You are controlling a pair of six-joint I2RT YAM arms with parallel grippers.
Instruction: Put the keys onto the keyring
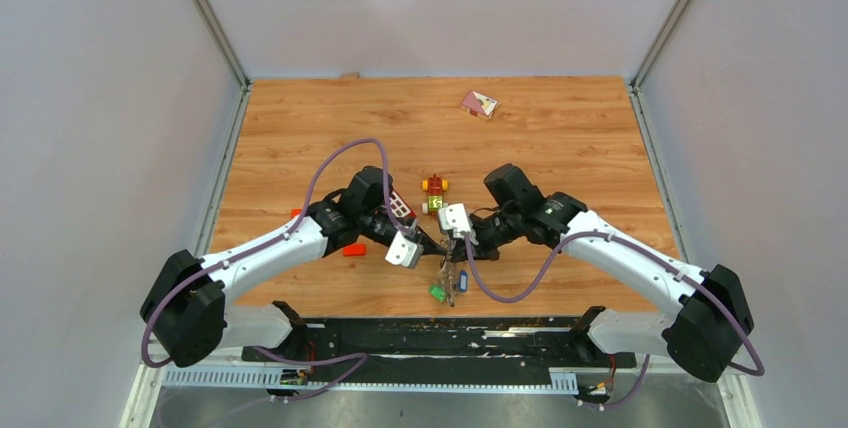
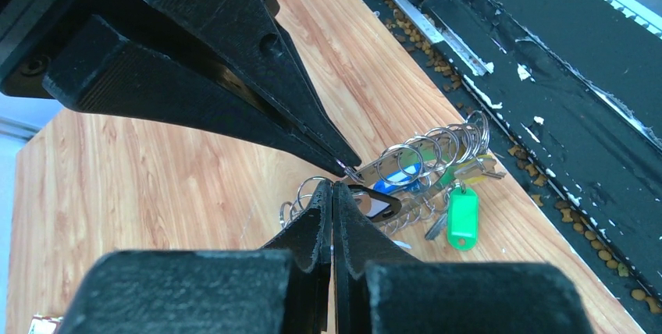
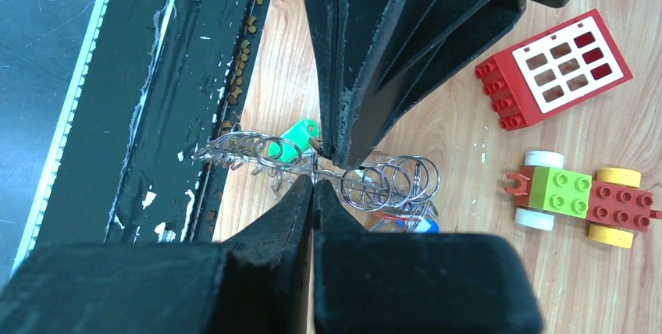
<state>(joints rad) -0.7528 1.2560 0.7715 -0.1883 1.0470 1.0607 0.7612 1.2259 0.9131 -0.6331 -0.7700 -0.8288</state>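
The left jaws and right jaws are both pinching the keyring (image 2: 406, 164) by the worktop's (image 1: 560, 138) near edge, with open wood lying beyond.

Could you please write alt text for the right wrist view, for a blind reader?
Two shut black grippers, the right gripper from below and the left gripper from above, meet tip to tip and seem to pinch a bunch of metal key rings with a green tag above a wooden table. A toy car and a red brick lie to the right.
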